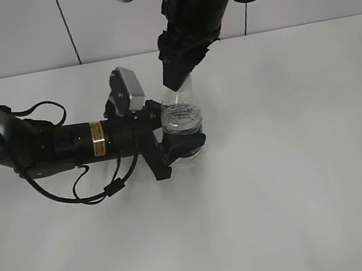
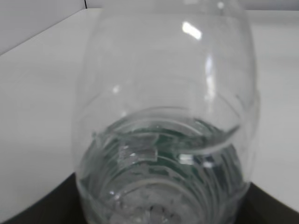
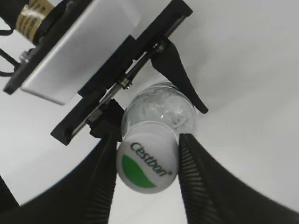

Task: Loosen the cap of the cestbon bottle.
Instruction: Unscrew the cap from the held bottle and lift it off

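The cestbon bottle [image 1: 181,118] is clear plastic and stands on the white table. My left gripper [image 1: 181,146] reaches in from the left and is shut on the bottle's body. In the left wrist view the bottle [image 2: 163,116] fills the frame, with a dark green tint showing through the plastic. My right gripper [image 1: 174,87] comes down from above onto the bottle's top. In the right wrist view its two ribbed fingers [image 3: 148,140] press on both sides of the white cap [image 3: 147,163], which has a green mark and "Cestbon" lettering. The cap is hidden in the exterior view.
The white table [image 1: 303,191] stretches all round the bottle. A grey panelled wall [image 1: 8,32] runs along the back. The left arm's loose black cable [image 1: 100,192] lies on the table beside the arm.
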You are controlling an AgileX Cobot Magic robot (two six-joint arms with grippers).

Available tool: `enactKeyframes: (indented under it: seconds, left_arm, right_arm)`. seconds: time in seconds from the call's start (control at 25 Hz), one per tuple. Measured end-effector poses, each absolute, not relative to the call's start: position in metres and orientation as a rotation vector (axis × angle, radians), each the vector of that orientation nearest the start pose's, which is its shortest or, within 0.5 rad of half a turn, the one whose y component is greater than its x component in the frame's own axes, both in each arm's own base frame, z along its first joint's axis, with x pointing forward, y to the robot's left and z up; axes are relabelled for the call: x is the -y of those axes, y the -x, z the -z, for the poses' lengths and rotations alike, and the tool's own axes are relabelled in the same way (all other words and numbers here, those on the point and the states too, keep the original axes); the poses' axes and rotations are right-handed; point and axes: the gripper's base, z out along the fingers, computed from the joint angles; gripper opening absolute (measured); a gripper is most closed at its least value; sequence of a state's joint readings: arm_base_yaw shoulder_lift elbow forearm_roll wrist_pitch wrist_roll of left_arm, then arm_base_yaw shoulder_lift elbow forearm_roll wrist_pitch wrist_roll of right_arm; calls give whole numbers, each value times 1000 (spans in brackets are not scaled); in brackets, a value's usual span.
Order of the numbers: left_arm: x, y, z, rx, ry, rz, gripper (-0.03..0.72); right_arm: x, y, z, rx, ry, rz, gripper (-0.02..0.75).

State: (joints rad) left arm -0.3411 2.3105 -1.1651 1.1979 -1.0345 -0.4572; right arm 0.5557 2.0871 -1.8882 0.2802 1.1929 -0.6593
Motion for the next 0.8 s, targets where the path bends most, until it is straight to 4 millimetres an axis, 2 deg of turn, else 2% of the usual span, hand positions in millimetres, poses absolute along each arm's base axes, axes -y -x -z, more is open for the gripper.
enactKeyframes:
  seconds: [0.28, 0.4, 0.8]
  left_arm:
    - [205, -361, -71, -1532, -1231, 885, 417]
    - [205, -361, -71, -1542, -1221, 894, 417]
    - [206, -359, -73, -1555, -1201, 955, 417]
  right_arm:
    - [-256, -369, -259, -2193, 1775, -316, 303]
    - [-256, -370, -259, -2059, 1910, -279, 302]
    - [-256, -370, -259, -1789, 2144, -208, 302]
